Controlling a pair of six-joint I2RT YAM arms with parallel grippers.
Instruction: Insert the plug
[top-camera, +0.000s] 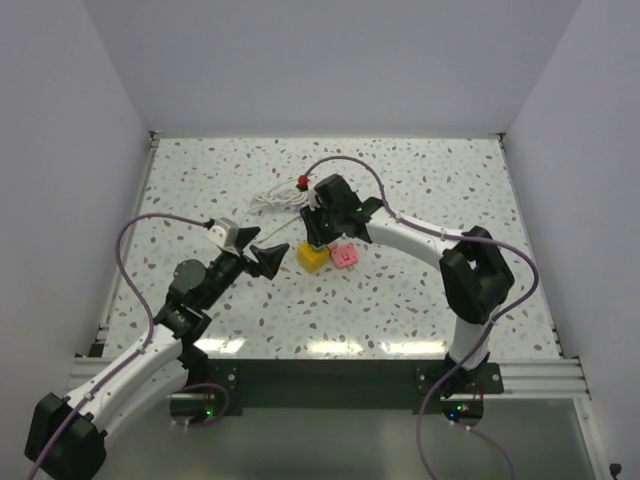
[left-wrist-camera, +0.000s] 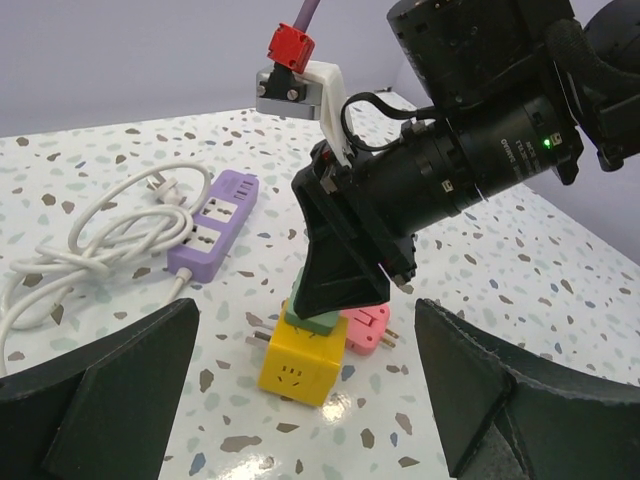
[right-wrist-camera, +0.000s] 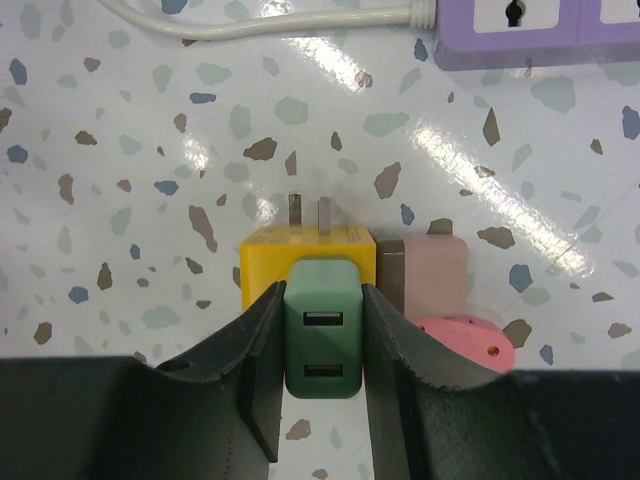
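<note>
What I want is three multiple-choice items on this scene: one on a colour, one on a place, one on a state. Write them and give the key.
1. The power strip is:
A pink
B yellow
C purple
2. The green charger sits:
A in the power strip
B on the yellow cube
C lying apart from everything else
3. The left claw is:
A shut on the green charger
B open, holding nothing
C shut on the yellow cube

Key:
1 C, the left wrist view shows its purple body.
2 B, it stands on the cube, pinched by the right claw.
3 B, its fingers stand wide apart with nothing between them.
</note>
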